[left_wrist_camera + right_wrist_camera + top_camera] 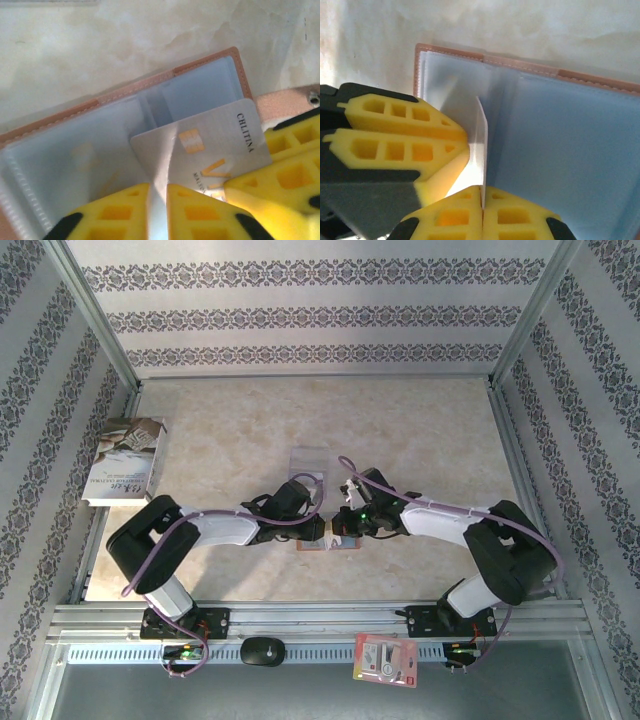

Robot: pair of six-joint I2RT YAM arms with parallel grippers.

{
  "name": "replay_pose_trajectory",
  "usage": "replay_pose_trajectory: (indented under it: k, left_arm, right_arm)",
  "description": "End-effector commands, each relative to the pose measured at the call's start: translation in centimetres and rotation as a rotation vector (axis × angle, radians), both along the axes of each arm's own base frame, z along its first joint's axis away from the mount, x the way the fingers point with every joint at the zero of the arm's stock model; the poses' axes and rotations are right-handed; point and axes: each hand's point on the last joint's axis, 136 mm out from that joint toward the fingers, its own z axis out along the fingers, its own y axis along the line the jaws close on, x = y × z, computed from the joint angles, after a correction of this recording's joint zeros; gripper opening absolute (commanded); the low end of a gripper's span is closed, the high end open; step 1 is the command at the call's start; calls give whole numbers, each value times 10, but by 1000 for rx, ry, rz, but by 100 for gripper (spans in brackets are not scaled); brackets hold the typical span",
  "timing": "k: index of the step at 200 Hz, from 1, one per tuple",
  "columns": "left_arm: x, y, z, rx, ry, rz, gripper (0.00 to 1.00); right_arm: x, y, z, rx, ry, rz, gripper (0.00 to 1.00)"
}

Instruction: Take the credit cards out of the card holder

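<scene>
The card holder (328, 537) lay open on the table (420, 430), at the middle of its width and toward the near edge, where both arms could reach it from either side. A clear plastic sleeve (308, 462) lay just beyond it on the far side.

The right gripper (482, 192) was clenched on 1 credit card (215, 140). In the right wrist view the card stood edge-on and ran straight into the seam between the 2 pressed pads. In the left wrist view the card sat at a slant, fully drawn from its grey-blue pocket, chip and lettering exposed, with its lower right corner under the right gripper's fingers. Pinching that corner probably gave a hold on so thin a card.

The left gripper (158, 192) was set low over the holder's lining just left of the card, its jaws slightly parted with pale material showing in the gap. I could not tell whether anything was caught there. Its position suggested it had just handed the card over to the right gripper and was letting go.

The card was already clear of the pocket. Whether other cards sat in other pockets was hidden.
</scene>
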Motion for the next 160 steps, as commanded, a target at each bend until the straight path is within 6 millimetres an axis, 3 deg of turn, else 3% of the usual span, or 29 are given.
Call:
replay_pose_trajectory:
  k: [1, 33, 69, 92, 120, 160]
  left_arm:
    - [0, 22, 17, 24, -13, 49, 30]
    - [3, 37, 51, -8, -80, 84, 46]
    - [3, 69, 57, -60, -78, 167, 64]
    - [2, 86, 62, -78, -80, 201, 79]
    - [-2, 100, 68, -66, -85, 219, 100]
    - [-6, 118, 69, -21, -87, 258, 100]
  right_arm:
    - [6, -9, 12, -36, -61, 0, 0]
    - [7, -11, 32, -31, -124, 21, 0]
    - [16, 4, 82, -31, -301, 182, 0]
    - [37, 7, 113, -100, -443, 263, 0]
    - [68, 10, 126, -246, -572, 387, 0]
    - [89, 31, 132, -286, -635, 628, 0]
